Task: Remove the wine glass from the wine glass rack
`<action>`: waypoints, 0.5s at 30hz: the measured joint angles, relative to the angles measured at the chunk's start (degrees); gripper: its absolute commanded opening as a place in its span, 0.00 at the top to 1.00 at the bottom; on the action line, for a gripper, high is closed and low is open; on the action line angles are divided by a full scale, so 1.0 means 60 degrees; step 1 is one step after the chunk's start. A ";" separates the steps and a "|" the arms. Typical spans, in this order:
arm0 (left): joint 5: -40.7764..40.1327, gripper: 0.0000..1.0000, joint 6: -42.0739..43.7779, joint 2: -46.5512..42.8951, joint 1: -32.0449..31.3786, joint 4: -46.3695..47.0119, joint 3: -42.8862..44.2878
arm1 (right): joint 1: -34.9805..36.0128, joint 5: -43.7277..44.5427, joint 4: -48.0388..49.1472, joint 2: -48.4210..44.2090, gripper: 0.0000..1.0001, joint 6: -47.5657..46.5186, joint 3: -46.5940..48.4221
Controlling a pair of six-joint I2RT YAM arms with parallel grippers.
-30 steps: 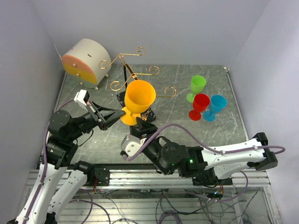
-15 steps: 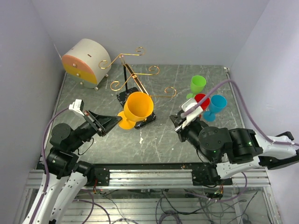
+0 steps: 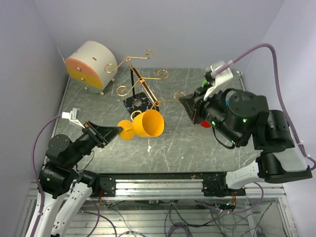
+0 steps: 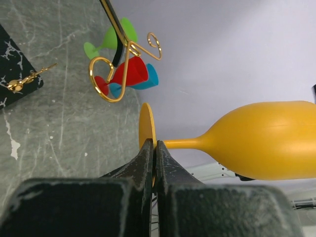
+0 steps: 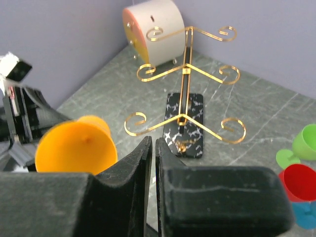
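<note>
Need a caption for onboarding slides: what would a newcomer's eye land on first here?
The orange wine glass, tipped sideways and pinched by its foot in the left tool, hangs clear of the gold wine glass rack behind it, whose arms hold no glass. The right tool, shut on nothing, sits high at the right.

The wine glass looks like smooth, matt orange plastic. The wine glass rack is thin, shiny gold metal wire on a black, white-veined marble base. The desk looks like grey veined stone.
</note>
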 measured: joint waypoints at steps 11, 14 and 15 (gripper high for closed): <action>-0.0361 0.93 0.0696 -0.0091 0.0000 -0.1009 0.0459 | -0.4444 -0.4630 -0.0433 0.2284 0.62 -0.0390 0.1351; -0.0463 0.93 0.0849 -0.0073 0.0000 -0.1137 0.0721 | -0.4976 -0.6441 -0.0382 0.2189 0.54 -0.0397 0.1162; -0.0477 0.93 0.0874 -0.0066 0.0000 -0.1137 0.0772 | -0.4980 -0.6925 -0.0353 0.2073 0.54 -0.0423 0.1045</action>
